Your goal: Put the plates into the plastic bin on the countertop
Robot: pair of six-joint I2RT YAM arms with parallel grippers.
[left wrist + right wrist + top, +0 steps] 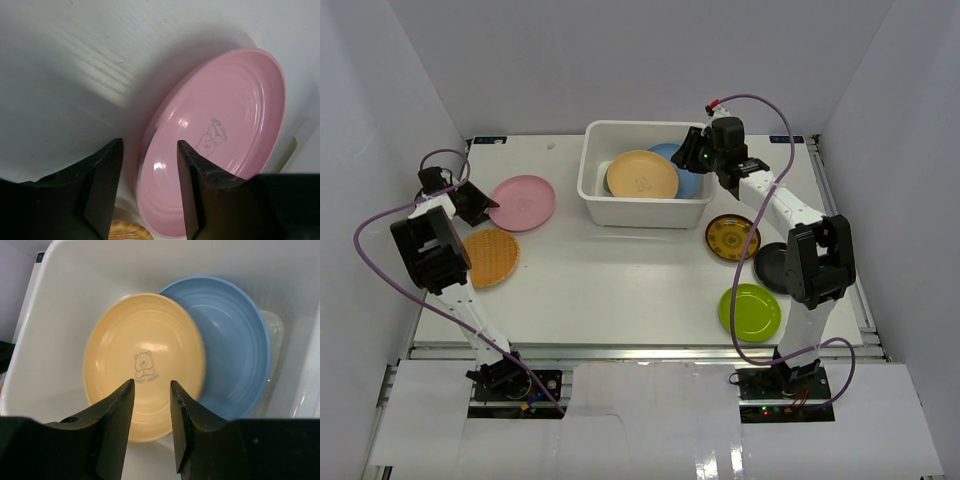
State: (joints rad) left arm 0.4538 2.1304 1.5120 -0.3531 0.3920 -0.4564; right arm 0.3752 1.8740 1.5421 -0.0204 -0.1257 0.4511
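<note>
- Right gripper (pixel 151 385) hung over the far right corner of the plastic bin (pixel 640 213). Its fingers were set narrow, with a small gap and nothing between them.
- Under it, inside the bin, lay the peach plate (pixel 145 365), face up with a bear print showing. Its right edge was blurred in the wrist view.
- The peach plate overlapped the blue plate (pixel 235 340), which sat toward the bin's right side.
- Left gripper (pixel 149 145) was low over the countertop (pixel 610 280) at the far left. Its fingers were spread fairly wide, with the rim of the pink plate (pixel 220 135) in the gap between them. Could not tell whether either finger touched the rim.
- The pink plate rested on the countertop, left of the bin and apart from it.
- Orange plate (pixel 490 257) lay just in front of the pink plate, close to the left arm.
- Black-with-yellow plate (pixel 731 237) sat just off the bin's front right corner.
- Black plate (pixel 772 268) was just beside it, partly hidden by the right arm.
- Lime green plate (pixel 750 312) lay nearer the front edge.
</note>
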